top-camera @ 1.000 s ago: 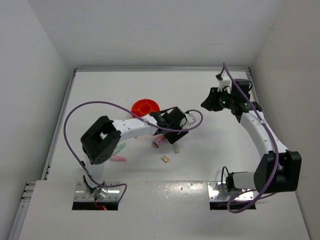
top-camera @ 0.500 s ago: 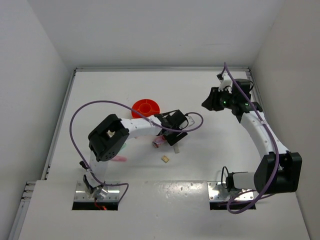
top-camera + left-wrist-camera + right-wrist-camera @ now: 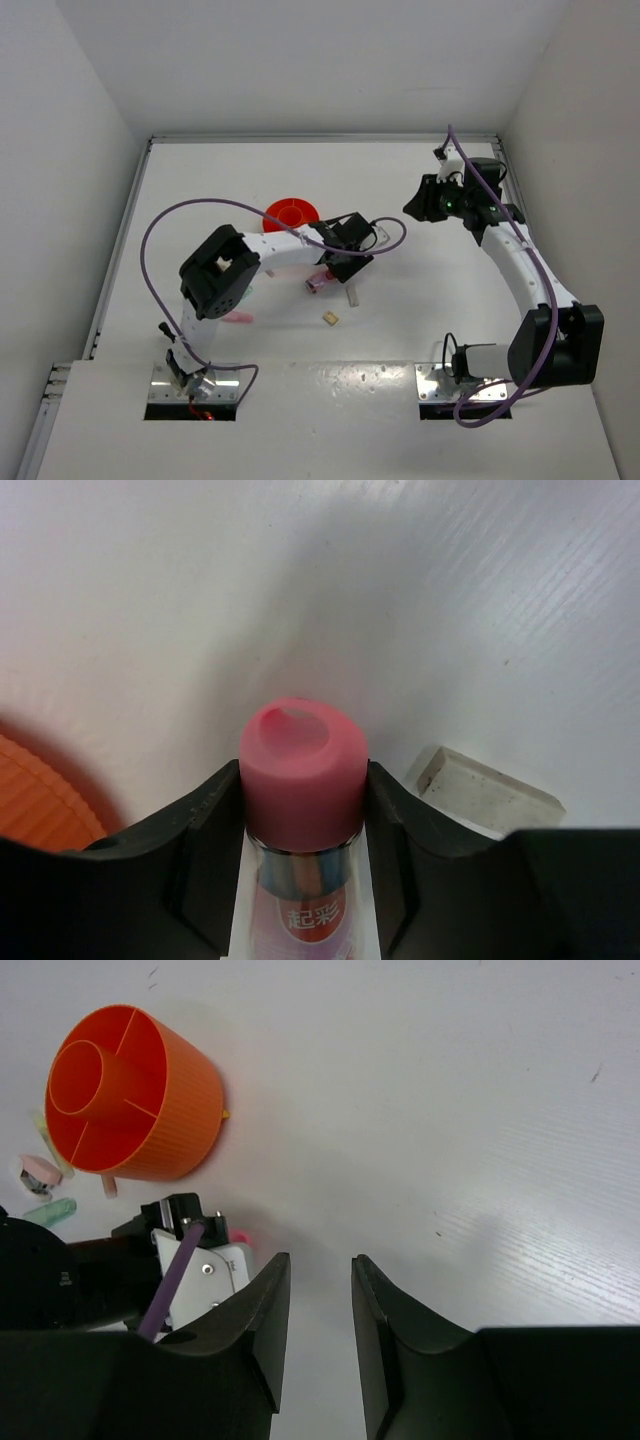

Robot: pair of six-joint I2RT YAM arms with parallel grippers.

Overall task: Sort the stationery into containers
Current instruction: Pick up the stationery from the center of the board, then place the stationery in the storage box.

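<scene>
My left gripper (image 3: 326, 274) is shut on the pink-magenta capsule (image 3: 318, 284), just right of and below the orange tub (image 3: 292, 213). In the left wrist view the gripper (image 3: 303, 772) has both fingers pressed on the capsule's pink cap (image 3: 303, 765), and the tub's rim (image 3: 40, 805) shows at the lower left. A white stick (image 3: 482, 790) lies on the table just beside the right finger. My right gripper (image 3: 412, 206) is open and empty, well to the right of the tub. In the right wrist view it (image 3: 320, 1272) looks down on the tub (image 3: 150, 1110).
A white stick (image 3: 352, 296) and a beige block (image 3: 330, 318) lie below the left gripper. A pink stick (image 3: 238, 318) and a mint stick (image 3: 245, 294) lie by the left arm's elbow. More pieces (image 3: 45, 1195) lie left of the tub. Walls enclose the table.
The left arm's elbow has swung right and up, and its gripper has shifted slightly toward the tub, still around the capsule. The right arm has not moved.
</scene>
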